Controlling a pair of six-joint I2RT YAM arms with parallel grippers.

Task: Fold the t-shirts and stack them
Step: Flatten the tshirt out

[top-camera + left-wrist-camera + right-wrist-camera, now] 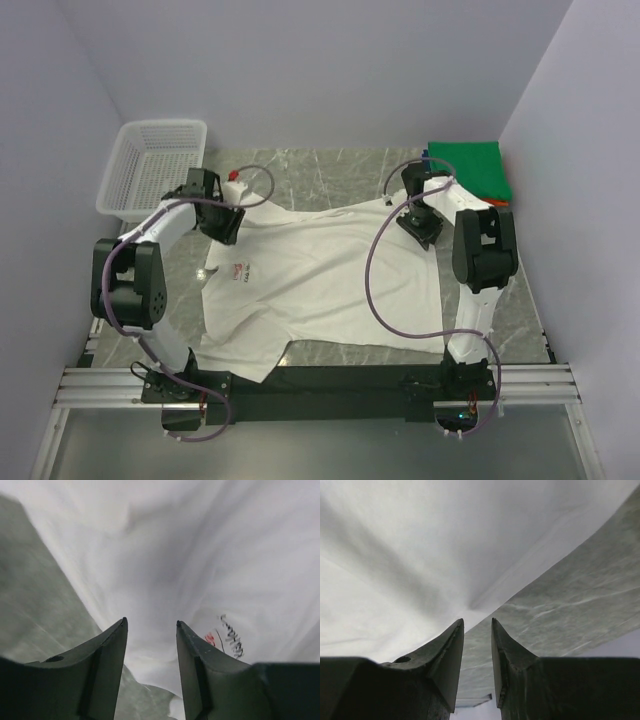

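Observation:
A white t-shirt (320, 285) lies spread flat on the marble table, its small red chest logo (238, 270) facing up. My left gripper (222, 222) is over its left shoulder and stands open. In the left wrist view the gripper (150, 624) hovers above white cloth (165, 555) beside the logo (225, 637), clamping nothing. My right gripper (418, 228) is at the back corner of the hem. Its jaws (477, 621) stand narrowly open over the shirt's hem edge (420, 570), with bare table showing between them. A folded green tee (465, 165) tops a stack at the back right, with an orange edge (506, 190) under it.
A white mesh basket (155, 165) stands at the back left. Purple walls close in on both sides and the back. Grey marble tabletop (320, 170) shows behind the shirt. A metal rail (320, 385) runs along the near edge by the arm bases.

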